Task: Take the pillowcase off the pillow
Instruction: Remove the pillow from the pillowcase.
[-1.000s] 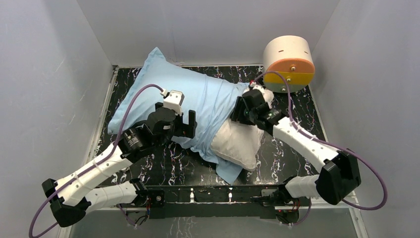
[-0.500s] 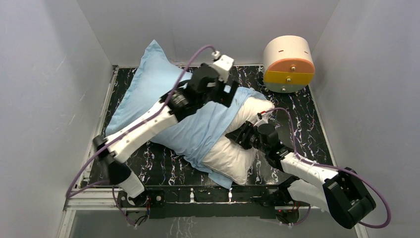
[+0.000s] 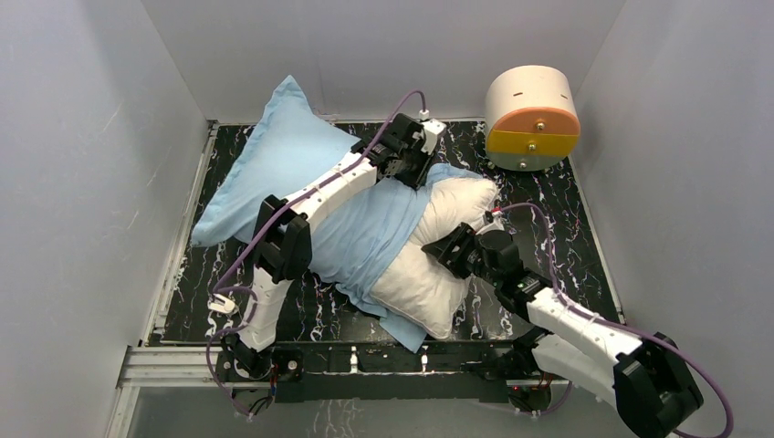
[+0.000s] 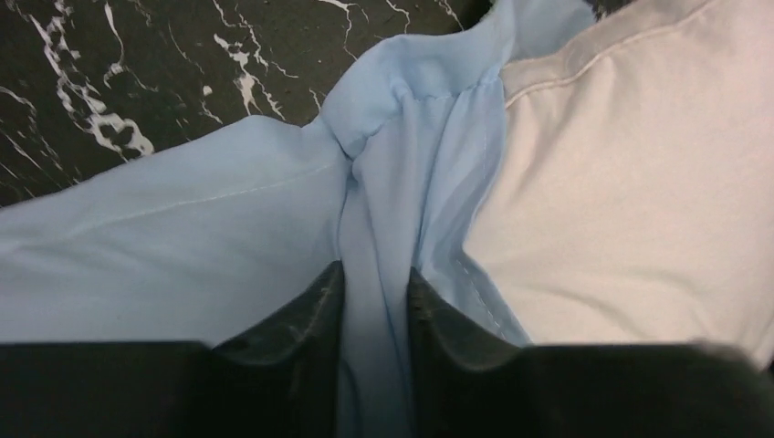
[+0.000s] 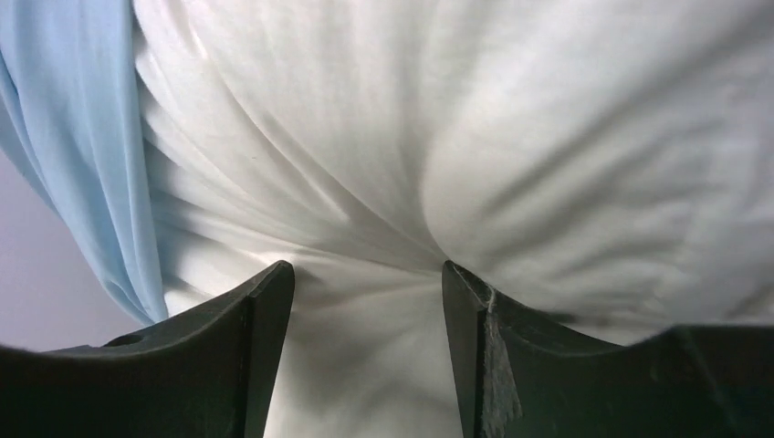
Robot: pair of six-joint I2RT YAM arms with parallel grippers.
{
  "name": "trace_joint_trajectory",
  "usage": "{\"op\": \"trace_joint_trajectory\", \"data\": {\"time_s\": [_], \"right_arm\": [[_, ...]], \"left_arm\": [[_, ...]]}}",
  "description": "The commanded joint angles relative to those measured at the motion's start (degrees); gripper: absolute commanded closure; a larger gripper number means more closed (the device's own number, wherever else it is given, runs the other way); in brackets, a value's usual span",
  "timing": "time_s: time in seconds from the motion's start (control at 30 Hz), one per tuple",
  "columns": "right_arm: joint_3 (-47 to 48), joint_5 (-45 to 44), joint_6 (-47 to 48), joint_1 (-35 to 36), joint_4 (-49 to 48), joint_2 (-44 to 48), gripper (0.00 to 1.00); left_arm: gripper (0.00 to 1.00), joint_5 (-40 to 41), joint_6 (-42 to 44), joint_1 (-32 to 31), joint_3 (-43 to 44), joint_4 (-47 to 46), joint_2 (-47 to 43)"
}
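Pillowcase (image 3: pixel 274 155) half covers the pillow (image 3: pixel 429 269); left gripper (image 4: pixel 374 278) pinches a blue fold at the pillow's far end, right gripper (image 5: pixel 367 274) is open against the white pillow.

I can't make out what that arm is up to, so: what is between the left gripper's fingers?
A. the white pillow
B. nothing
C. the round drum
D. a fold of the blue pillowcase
D: in the left wrist view, a bunched fold of the pillowcase runs between the fingers of the left gripper, with the pillow off to one side.
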State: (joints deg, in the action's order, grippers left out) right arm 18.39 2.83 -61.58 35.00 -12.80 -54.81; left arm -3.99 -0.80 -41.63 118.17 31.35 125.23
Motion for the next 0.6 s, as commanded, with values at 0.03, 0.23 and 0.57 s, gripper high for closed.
{"op": "trace_joint_trajectory", "data": {"time_s": [0.03,0.23,0.57], "right_arm": [[1.86,-7.49,2.51,-0.13,29.4,3.17,0.28],[21.51,-15.59,10.91,-6.03,40.92,4.96,0.18],[35.25,14.88,18.74,-34.45,34.63,-7.26,0.04]], "left_arm": [[1.0,-8.5,-4.91,4.38,-7.72,0.26,-7.82],[1.0,-8.68,-7.4,4.71,-12.38,-6.09,-13.54],[1.0,-8.27,-12.42,4.72,-16.5,-11.71,-18.83]]}}
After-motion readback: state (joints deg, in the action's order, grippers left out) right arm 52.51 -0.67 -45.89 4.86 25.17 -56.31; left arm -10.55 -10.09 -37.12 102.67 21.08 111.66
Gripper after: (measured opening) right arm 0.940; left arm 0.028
